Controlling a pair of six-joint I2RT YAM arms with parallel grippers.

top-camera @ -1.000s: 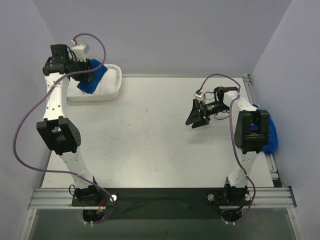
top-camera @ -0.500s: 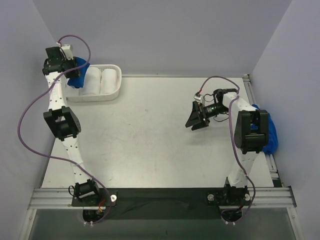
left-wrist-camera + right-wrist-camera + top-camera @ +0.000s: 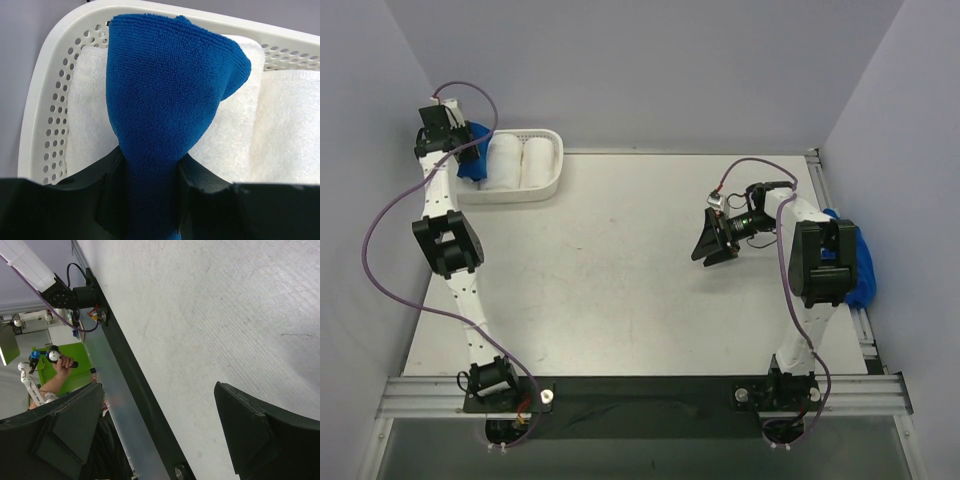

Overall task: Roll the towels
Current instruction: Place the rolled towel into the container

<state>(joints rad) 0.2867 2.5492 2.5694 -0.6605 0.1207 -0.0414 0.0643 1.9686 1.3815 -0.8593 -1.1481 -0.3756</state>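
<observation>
The left gripper (image 3: 460, 152), at ten o'clock over the basket's (image 3: 555, 168) left end, is clenched on a bunched blue towel (image 3: 165, 90) that looks light, soft and floppy, likely best regripped at a corner or short edge, while the right gripper (image 3: 713, 240) near three o'clock gapes empty.

I see a pale bench (image 3: 620, 280) carrying a white basket (image 3: 520, 193) at its far left corner and a blue towel heap (image 3: 866, 270) at its right edge.
</observation>
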